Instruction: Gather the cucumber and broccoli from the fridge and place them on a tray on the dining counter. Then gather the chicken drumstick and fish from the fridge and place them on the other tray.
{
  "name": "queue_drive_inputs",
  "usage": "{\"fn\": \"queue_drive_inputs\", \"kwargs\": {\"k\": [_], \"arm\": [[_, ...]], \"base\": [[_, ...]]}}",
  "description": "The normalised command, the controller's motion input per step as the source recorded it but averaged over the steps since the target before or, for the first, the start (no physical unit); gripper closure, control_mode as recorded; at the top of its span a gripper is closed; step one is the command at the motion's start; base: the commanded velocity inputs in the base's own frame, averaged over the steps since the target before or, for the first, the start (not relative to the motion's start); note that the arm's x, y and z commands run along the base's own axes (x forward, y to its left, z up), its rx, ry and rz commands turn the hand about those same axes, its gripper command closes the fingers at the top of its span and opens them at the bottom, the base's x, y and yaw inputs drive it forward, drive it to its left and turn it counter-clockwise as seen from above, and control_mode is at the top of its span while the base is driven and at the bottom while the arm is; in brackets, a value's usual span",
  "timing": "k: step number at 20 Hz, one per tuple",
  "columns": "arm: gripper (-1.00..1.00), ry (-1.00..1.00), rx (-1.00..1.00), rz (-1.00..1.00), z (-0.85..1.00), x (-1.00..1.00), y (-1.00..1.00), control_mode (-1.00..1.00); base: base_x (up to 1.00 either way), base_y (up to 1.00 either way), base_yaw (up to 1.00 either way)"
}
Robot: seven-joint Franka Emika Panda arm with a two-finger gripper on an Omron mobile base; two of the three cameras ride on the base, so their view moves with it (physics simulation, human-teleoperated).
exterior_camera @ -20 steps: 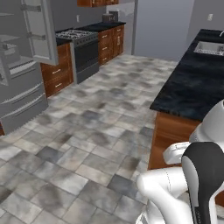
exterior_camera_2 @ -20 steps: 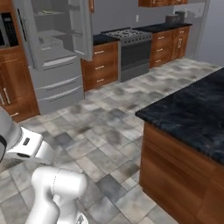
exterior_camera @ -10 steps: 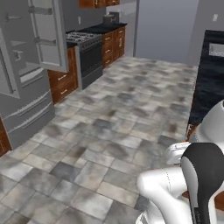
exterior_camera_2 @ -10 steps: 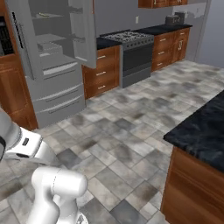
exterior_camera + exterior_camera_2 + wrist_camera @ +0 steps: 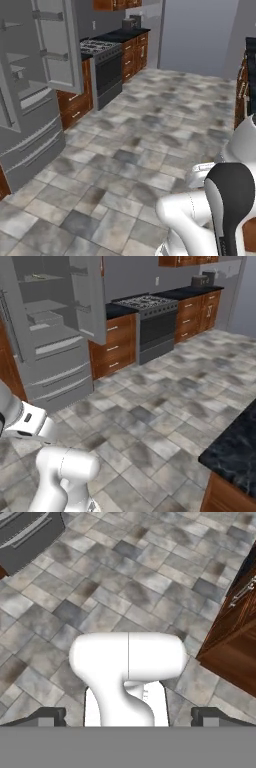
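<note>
The fridge (image 5: 47, 331) stands open at the far left of the kitchen, its grey doors swung wide and its drawer fronts shut below. From the right base view I can see pale shelves inside and, on the top shelf, something thin and yellowish (image 5: 37, 277); it is too small and blurred for me to say whether it is the fish. In the left base view the fridge (image 5: 30, 100) shows its open door with door racks, and the inside is hard to read.

Beside the fridge run brown wooden cabinets (image 5: 115, 343) with a black top, then a steel stove (image 5: 152, 326) with burners. Further along that top sits a small dark appliance (image 5: 202, 279).

The corner of the dining desk (image 5: 235, 448), black stone with grey marbling over brown wood, juts in at the lower right of the right base view, well apart from the fridge across a grey tiled floor (image 5: 165, 401).

The tool (image 5: 128, 716) points down at the tiles, its two dark fingertips (image 5: 47, 716) standing as far apart as they go, with nothing between them. A brown cabinet side (image 5: 235, 647) sits at the right of the hand view.
</note>
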Motion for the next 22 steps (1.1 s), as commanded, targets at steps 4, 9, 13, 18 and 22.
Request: {"fn": "queue_drive_inputs", "kwargs": {"k": [4, 9, 13, 18, 22], "arm": [[-1.00, 0.00, 0.00, 0.00, 0.00, 0.00, 0.00, 1.00], [-1.00, 0.00, 0.00, 0.00, 0.00, 0.00, 0.00, 1.00], [-1.00, 0.00, 0.00, 0.00, 0.00, 0.00, 0.00, 1.00], [-1.00, 0.00, 0.00, 0.00, 0.00, 0.00, 0.00, 1.00], [-1.00, 0.00, 0.00, 0.00, 0.00, 0.00, 0.00, 1.00]], "base": [[1.00, 0.00, 0.05], [1.00, 0.07, 0.03], [1.00, 0.12, 0.05], [1.00, 0.16, 0.08], [1.00, 0.25, 0.17]]}}
